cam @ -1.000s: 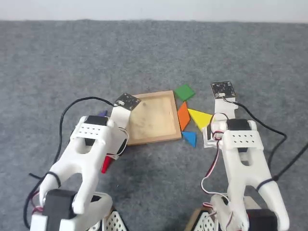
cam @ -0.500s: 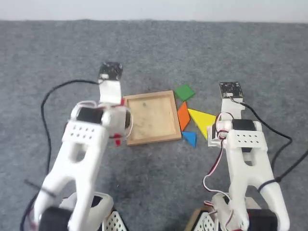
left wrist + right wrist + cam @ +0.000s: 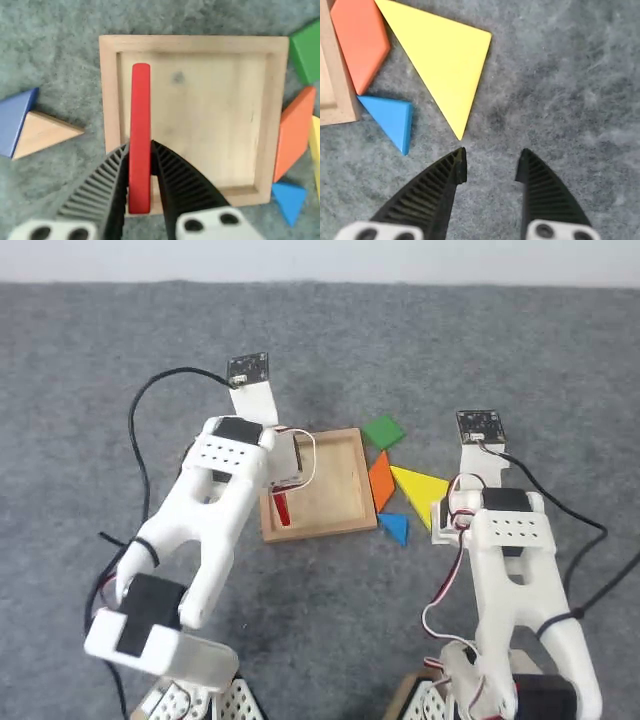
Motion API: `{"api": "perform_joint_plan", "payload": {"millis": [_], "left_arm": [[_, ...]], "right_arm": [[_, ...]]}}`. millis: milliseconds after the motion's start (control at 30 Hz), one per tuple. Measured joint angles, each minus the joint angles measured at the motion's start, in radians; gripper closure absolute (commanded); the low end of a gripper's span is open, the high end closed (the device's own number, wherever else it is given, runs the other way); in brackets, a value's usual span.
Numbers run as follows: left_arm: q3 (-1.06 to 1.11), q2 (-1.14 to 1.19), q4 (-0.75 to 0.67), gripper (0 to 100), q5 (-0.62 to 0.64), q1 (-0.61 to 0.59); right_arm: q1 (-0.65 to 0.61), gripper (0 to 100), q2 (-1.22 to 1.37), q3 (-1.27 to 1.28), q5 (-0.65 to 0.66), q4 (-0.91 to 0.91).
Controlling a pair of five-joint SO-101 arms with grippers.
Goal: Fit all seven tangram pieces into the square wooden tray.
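My left gripper is shut on a red piece, held on edge above the near left part of the square wooden tray. From above, the red piece hangs under the left arm over the tray. Beside the tray's right side lie a green square, an orange parallelogram, a yellow triangle and a small blue triangle. My right gripper is open over bare carpet, just off the tip of the yellow triangle. A blue triangle and a wooden triangle lie left of the tray.
Grey carpet covers the table, with open room in front of the tray and at the far side. Black cables loop beside both arms' bases.
The left arm has swung from the tray's left side to over it, carrying the red piece up off the carpet. The right arm has barely moved.
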Motion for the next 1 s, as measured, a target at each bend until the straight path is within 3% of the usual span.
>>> {"api": "perform_joint_plan", "payload": {"millis": [333, 600, 1000], "left_arm": [[0.0, 0.075, -0.061, 97, -0.008, -0.021], [0.0, 0.075, -0.06, 74, -0.051, -0.021], [-0.106, 0.075, 0.089, 74, -0.057, 0.127]], "right_arm": [[-0.002, 94.1, 0.0, 0.0, 0.0, 0.0], [-0.002, 94.0, 0.0, 0.0, 0.0, 0.0], [-0.002, 94.0, 0.0, 0.0, 0.0, -0.017]]}}
